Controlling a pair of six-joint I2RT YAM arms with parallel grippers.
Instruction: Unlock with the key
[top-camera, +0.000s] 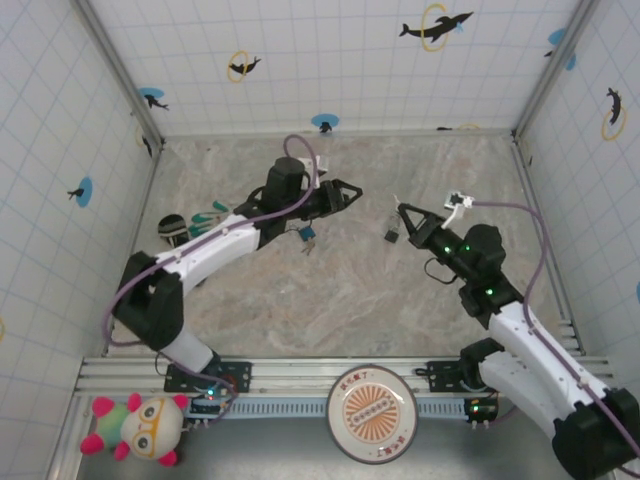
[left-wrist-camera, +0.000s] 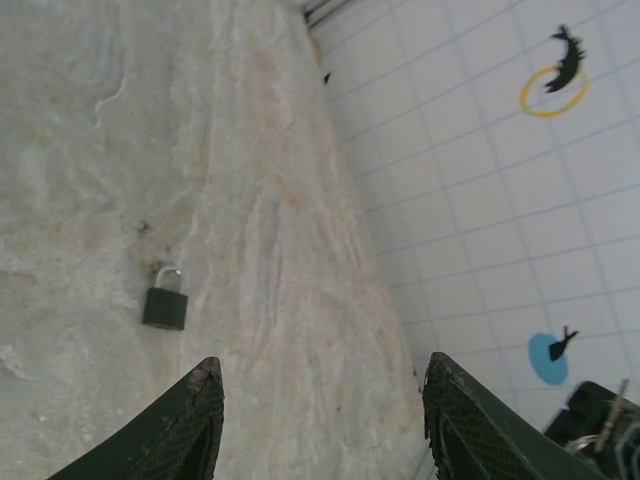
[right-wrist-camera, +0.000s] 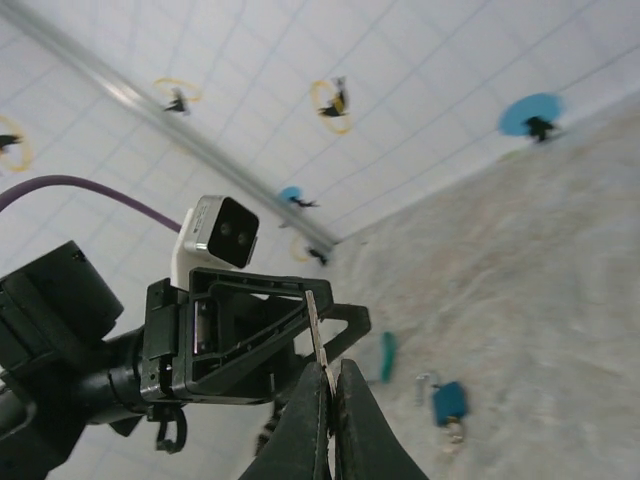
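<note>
A small dark padlock (top-camera: 392, 236) with a silvery shackle lies flat on the marbled worktop (top-camera: 330, 290). Everything else is placed from it. The right hand (top-camera: 403, 211) hangs just behind the padlock, on the back-wall side, but high above it. In the right wrist view this hand (right-wrist-camera: 328, 372) has its fingers pressed together on the key (right-wrist-camera: 314, 325), whose thin silvery blade sticks up from between the tips. The head of the key is hidden in the grip. The left hand (top-camera: 352, 189) is to the left of the padlock and a little further back, clear of it, pointing toward the right hand. In the left wrist view its fingers are spread wide with nothing between them (left-wrist-camera: 322, 360), and the padlock (left-wrist-camera: 165, 303) lies ahead of the left fingertip. Well to the left of the dark padlock lies a blue padlock (top-camera: 307, 234), under the left forearm. In the right wrist view a teal strip (right-wrist-camera: 387, 355) lies just beside the blue padlock.
</note>
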